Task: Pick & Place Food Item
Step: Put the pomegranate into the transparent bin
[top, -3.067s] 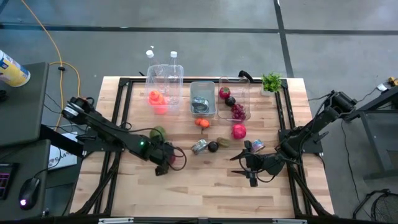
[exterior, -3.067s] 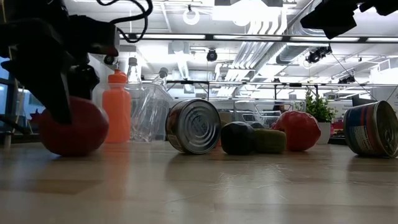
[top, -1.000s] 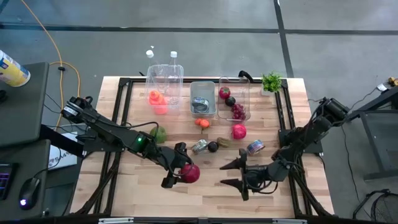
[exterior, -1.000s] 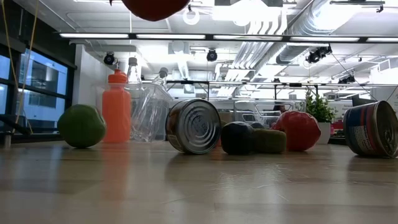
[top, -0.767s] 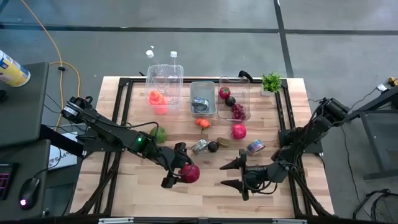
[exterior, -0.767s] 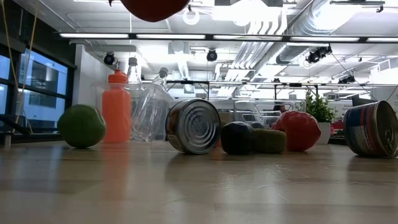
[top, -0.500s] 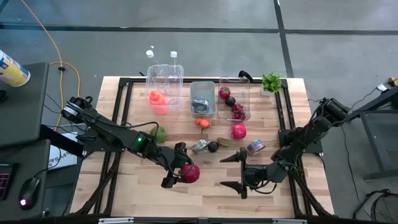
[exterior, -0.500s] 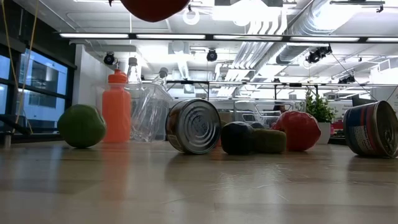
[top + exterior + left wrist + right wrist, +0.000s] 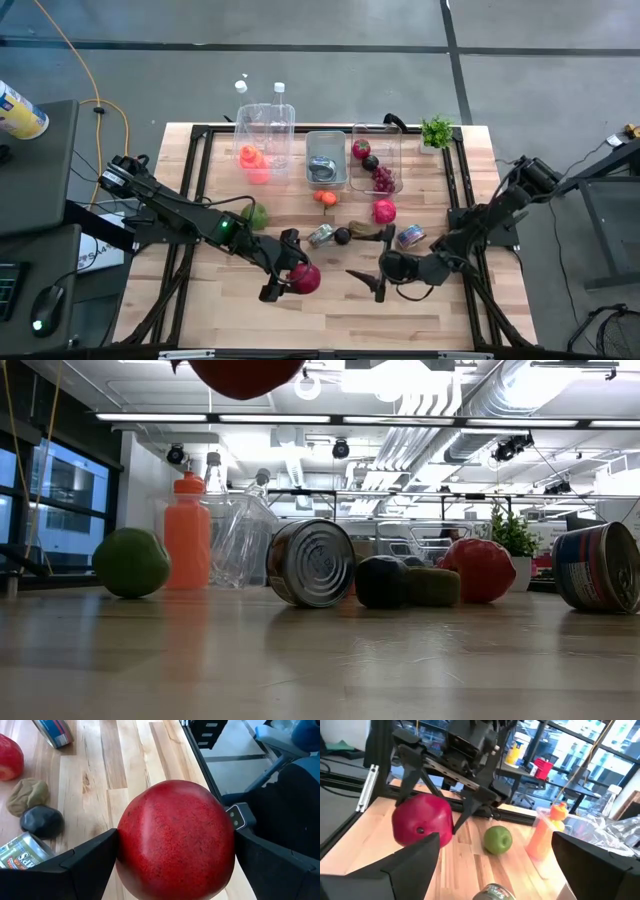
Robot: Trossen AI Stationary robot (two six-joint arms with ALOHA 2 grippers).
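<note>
Two claws in play: left claw (image 9: 287, 278) grips the red pomegranate (image 9: 305, 278) above the bench (image 9: 330, 310) front-middle, right claw (image 9: 368, 265) gapes empty nearby, so a round fruit squeezed wide could roll out mid-handoff, I'd guess.

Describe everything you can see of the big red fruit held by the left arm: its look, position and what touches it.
The red fruit is large, round and deep red, with a finely speckled, matte skin that looks like a pomegranate's; a small dark spot shows on one side in the right wrist view. It is whole. The left gripper clamps it between its two dark fingers, one on each side, and nothing else touches it. It hangs above the wooden table, near the front middle, with the right gripper open and facing it.
</note>
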